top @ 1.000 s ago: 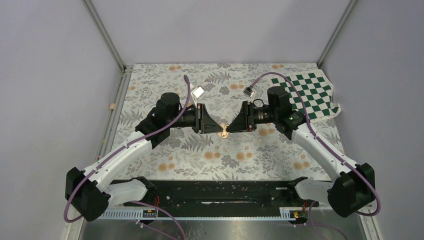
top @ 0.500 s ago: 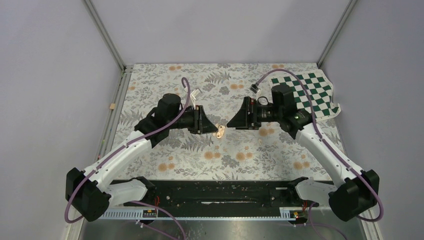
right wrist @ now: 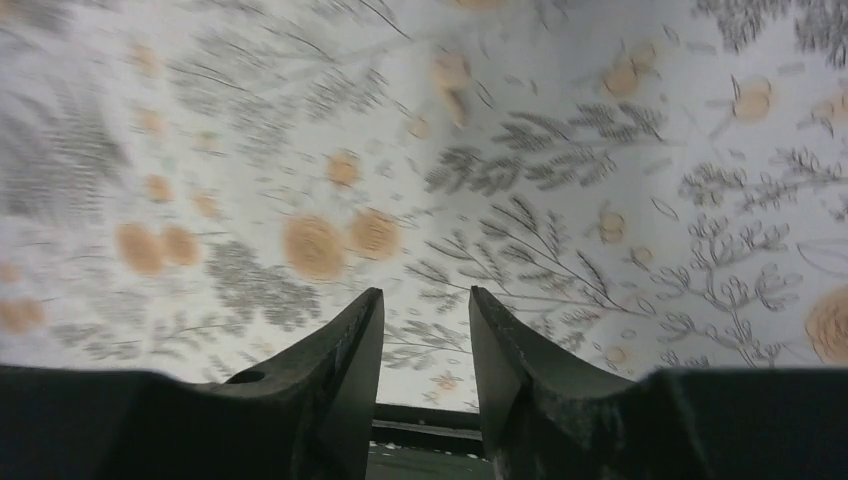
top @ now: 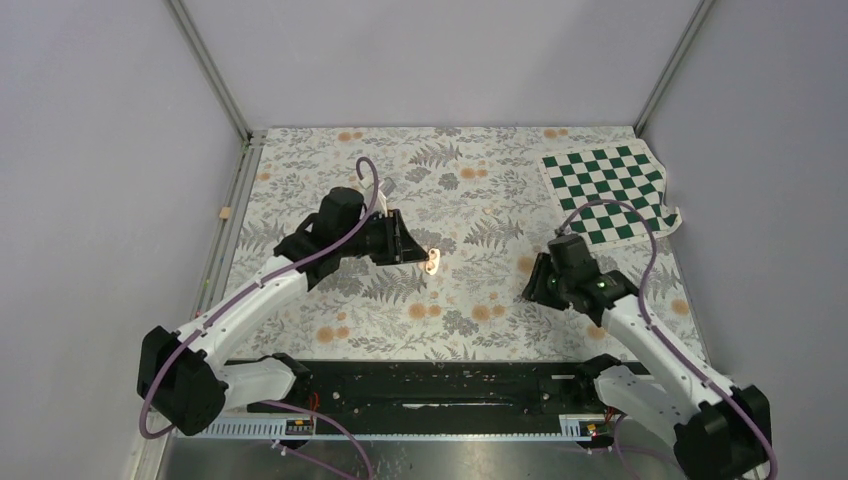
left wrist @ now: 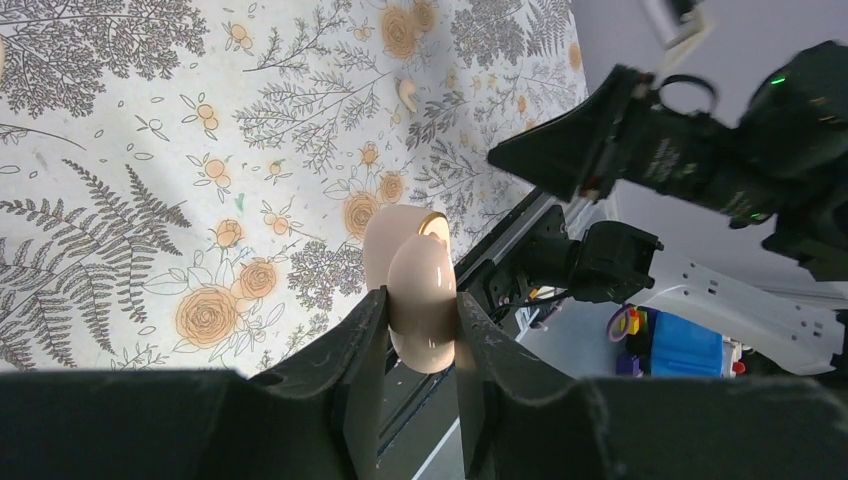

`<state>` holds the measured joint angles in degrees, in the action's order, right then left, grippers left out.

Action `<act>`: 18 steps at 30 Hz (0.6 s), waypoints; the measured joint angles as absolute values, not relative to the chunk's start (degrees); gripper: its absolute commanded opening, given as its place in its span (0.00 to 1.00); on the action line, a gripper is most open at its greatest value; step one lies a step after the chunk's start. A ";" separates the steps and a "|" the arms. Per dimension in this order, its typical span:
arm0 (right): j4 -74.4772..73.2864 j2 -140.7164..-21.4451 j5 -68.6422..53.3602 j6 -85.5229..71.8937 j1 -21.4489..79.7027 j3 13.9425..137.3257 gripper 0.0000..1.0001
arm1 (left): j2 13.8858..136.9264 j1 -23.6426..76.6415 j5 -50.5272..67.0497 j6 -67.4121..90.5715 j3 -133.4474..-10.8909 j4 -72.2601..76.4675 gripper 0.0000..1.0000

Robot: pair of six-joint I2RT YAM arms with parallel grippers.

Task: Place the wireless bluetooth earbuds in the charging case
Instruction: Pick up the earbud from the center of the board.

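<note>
**Top view:** the right gripper is no longer parked against the charging case. It has been pulled back and lowered over the near-right part of the floral cloth, well apart from the case. The left gripper has barely shifted, and the case is still pinched at its tip mid-table. The checkered mat is not involved. The hand-off at the case is judged finished. Whether a bud was actually seated cannot be told from here.

**Left wrist:** the left fingers are clamped on both sides of the case, which is held clear of the cloth. The lid is seen ajar with a gold edge showing, but the hollow faces away, so the contents are hidden. One pale earbud is seen lying loose on the cloth, well apart from the case, so at least one insertion is judged outstanding. The right arm is visible at the upper right.

**Right wrist:** the frame is motion-blurred. The jaws are parted about halfway, with nothing held between them and nothing touched. A pale blob near the top may be the loose bud, but the blur makes that uncertain. A descent for the next pick is the likely step.
</note>
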<state>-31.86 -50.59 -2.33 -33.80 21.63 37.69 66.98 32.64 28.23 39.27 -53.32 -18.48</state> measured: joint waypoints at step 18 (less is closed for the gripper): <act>-24.73 -79.57 11.92 -36.84 24.62 44.86 0.46 | 70.37 32.49 31.35 38.81 -53.67 -18.41 0.15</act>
